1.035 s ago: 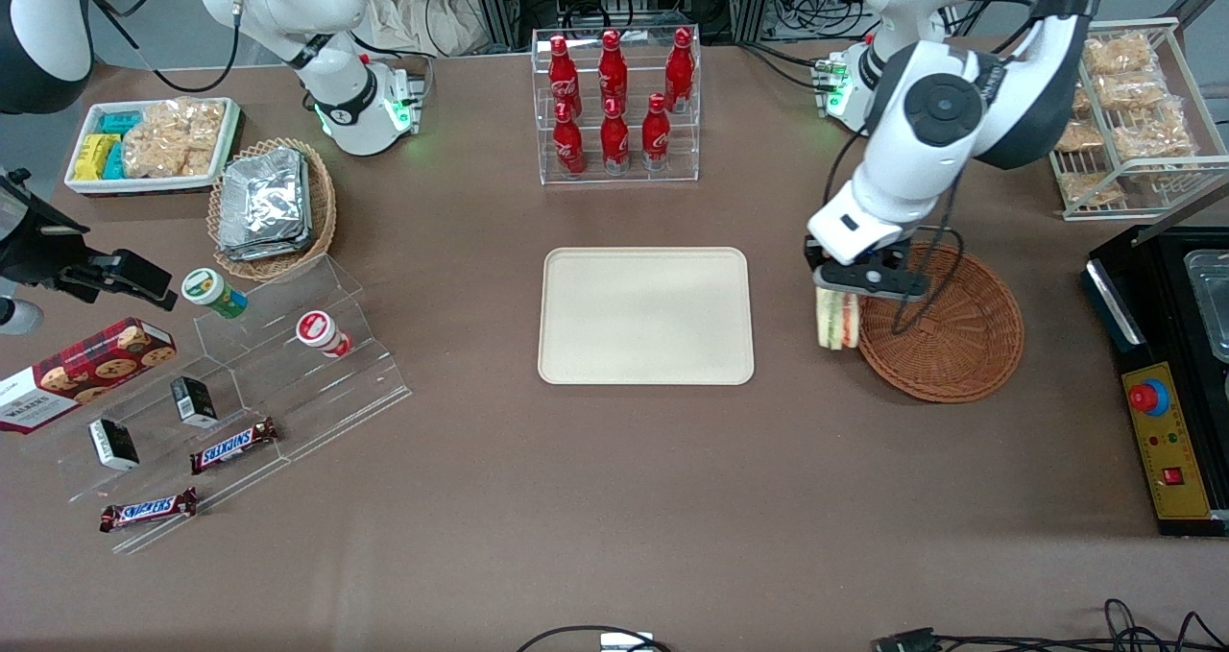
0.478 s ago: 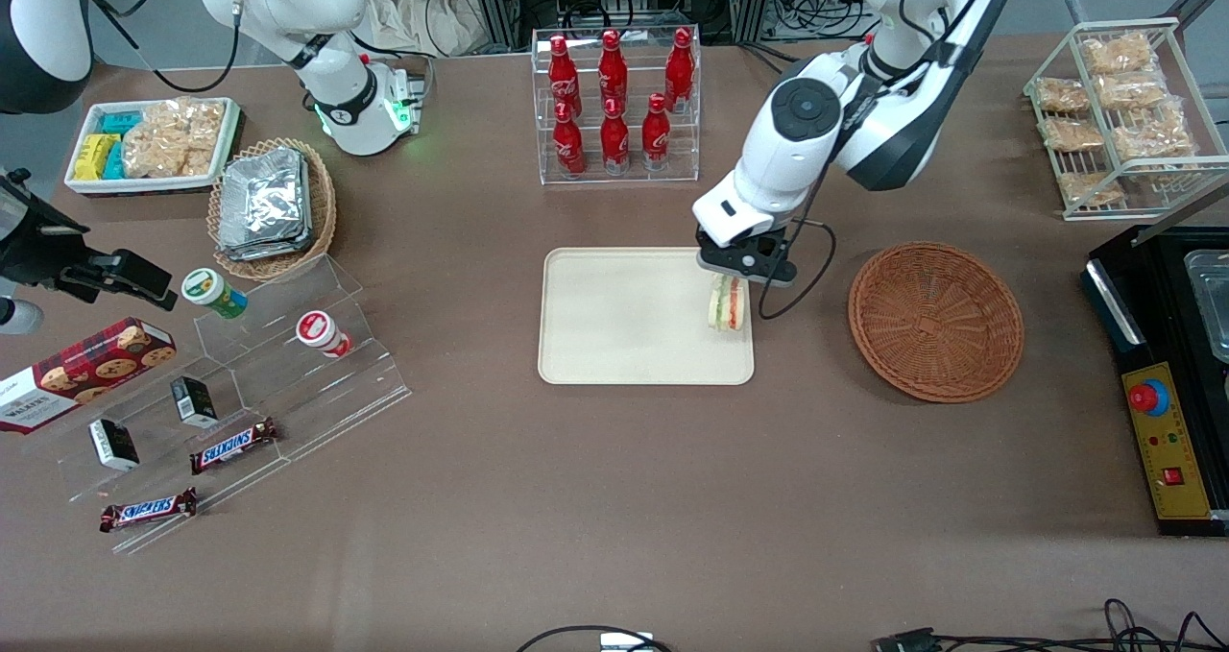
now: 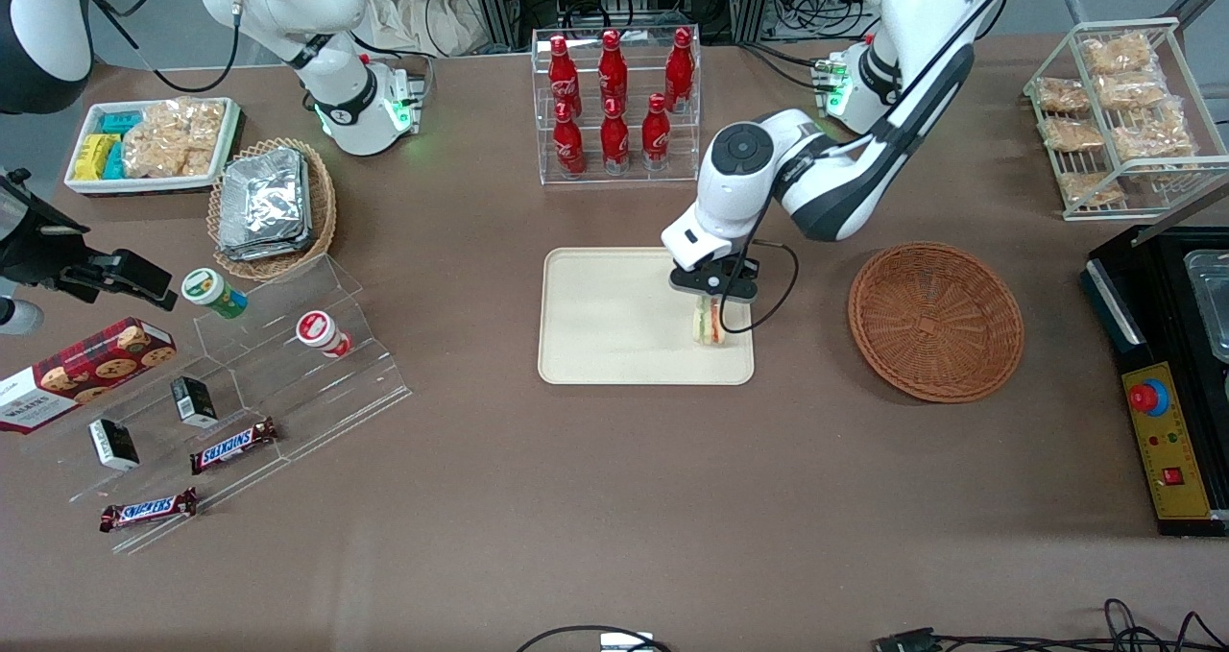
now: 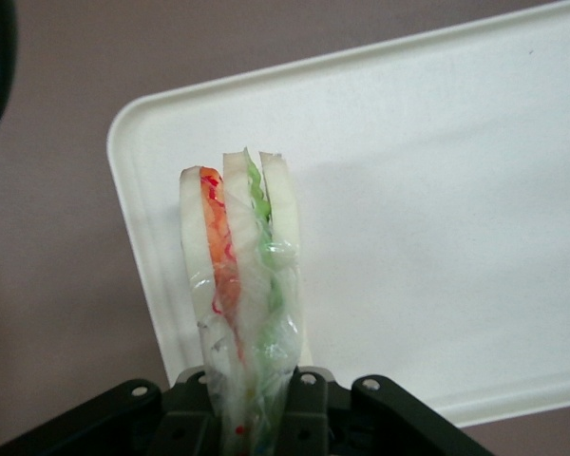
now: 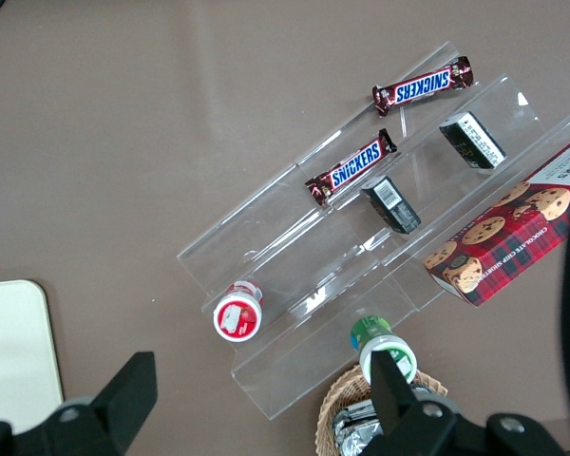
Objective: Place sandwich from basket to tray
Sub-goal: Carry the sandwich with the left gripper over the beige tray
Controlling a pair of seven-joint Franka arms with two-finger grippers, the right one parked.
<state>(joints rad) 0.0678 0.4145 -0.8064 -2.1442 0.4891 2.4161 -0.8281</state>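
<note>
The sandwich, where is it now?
The clear-wrapped triangular sandwich is held in the tool, over the cream rectangular tray, at its end nearest the reddish-brown wicker basket.

1. A clear rack (image 3: pixel 616 105) of red bottles stands on the brown table (image 3: pixel 614 479).
2. A tan wicker basket (image 3: pixel 274 208) holds foil packets.
3. Clear stepped shelves (image 3: pixel 240 383) carry two Snickers bars (image 3: pixel 233 445), small black boxes (image 3: pixel 195 400) and two cups.
4. A cookie box (image 3: pixel 82 369) lies beside them.

woven wicker basket (image 3: pixel 936 321), matt tray (image 3: pixel 614 316)
</note>
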